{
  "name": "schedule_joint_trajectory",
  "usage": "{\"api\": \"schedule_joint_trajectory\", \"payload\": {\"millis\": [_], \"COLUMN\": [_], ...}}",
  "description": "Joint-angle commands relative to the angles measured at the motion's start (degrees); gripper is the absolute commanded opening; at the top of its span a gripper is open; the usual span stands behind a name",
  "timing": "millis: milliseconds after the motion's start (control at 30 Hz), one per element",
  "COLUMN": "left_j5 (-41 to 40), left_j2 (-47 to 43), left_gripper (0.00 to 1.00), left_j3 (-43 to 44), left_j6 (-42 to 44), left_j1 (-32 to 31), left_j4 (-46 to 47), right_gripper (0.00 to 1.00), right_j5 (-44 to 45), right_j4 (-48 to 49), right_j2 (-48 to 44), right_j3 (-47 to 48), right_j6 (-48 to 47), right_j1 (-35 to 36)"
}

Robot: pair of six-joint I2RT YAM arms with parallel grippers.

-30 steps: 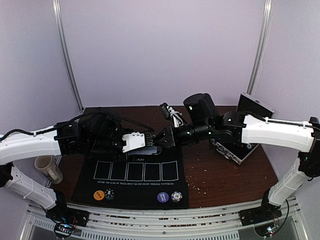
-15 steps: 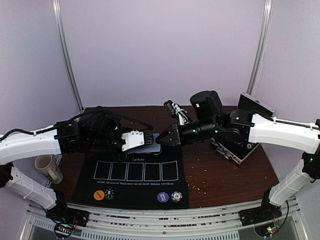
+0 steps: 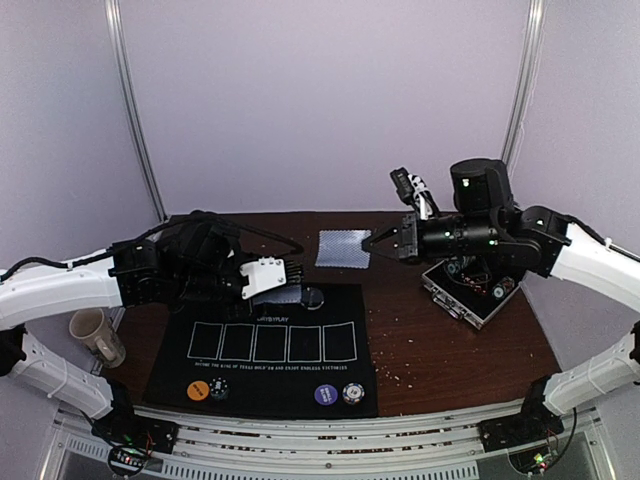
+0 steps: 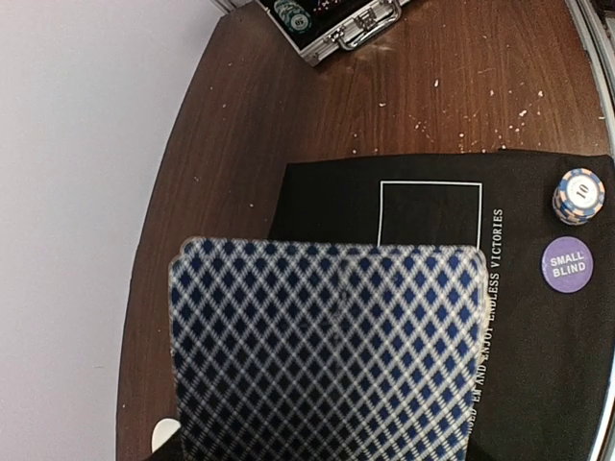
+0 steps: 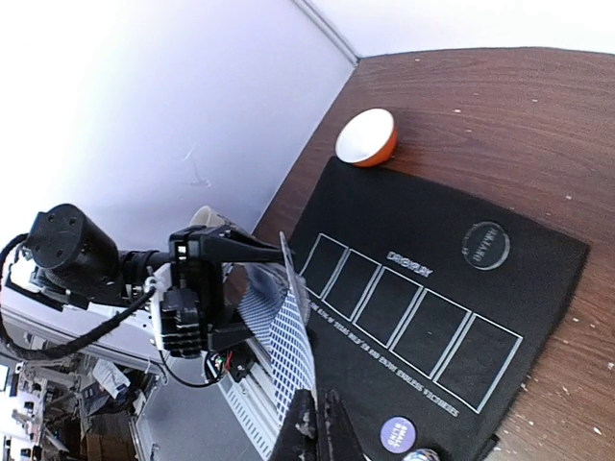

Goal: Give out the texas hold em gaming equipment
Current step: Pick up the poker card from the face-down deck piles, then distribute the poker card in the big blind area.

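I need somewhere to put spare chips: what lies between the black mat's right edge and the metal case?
Only bare brown tabletop with pale specks separates the mat and the case, shown in the top and left wrist views.

The five boxes on the mat (image 3: pixel 270 375) lie open from above. Along its near edge stand an orange chip (image 3: pixel 198 391), a black chip (image 3: pixel 219 387), a purple chip (image 3: pixel 325 394) and a chip stack (image 3: pixel 351 394), with a gap between the pairs. The left arm (image 3: pixel 150 275) bars the mat's far-left side, its fingers (image 3: pixel 270 277) clamped on a deck (image 4: pixel 327 346). A card (image 3: pixel 343 248), pinched in the right fingers (image 3: pixel 388 240), hangs beyond the far edge. Bare worktop (image 3: pixel 440 360) separates mat and case (image 3: pixel 478 308). A mug (image 3: pixel 97 337) stands at the left, and a bowl (image 5: pixel 366 137) sits by the far-left corner.
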Motion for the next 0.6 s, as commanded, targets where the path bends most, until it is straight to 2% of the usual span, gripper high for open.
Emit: {"api": "schedule_joint_trajectory", "payload": {"millis": [0, 200, 567], "left_j5": [-0.02, -0.6, -2.29], "left_j2": [-0.9, -1.53, -2.16], "left_gripper": [0.59, 0.59, 0.6], "left_j3": [-0.28, -0.23, -0.52], "left_j6": [-1.91, -3.61, -8.19], "left_j1": [0.54, 0.63, 0.8], "left_j4": [0.59, -0.62, -3.21], "right_gripper": [0.0, 0.0, 0.0], "right_j5": [2.52, 3.91, -1.34], "right_j4": [-9.92, -17.68, -16.04], "right_j2": [-4.17, -7.36, -7.76], "right_j3": [-3.75, -8.82, -15.61], "right_j6": [0.38, -0.85, -0.81], "right_j1": [-5.13, -6.89, -6.94]}}
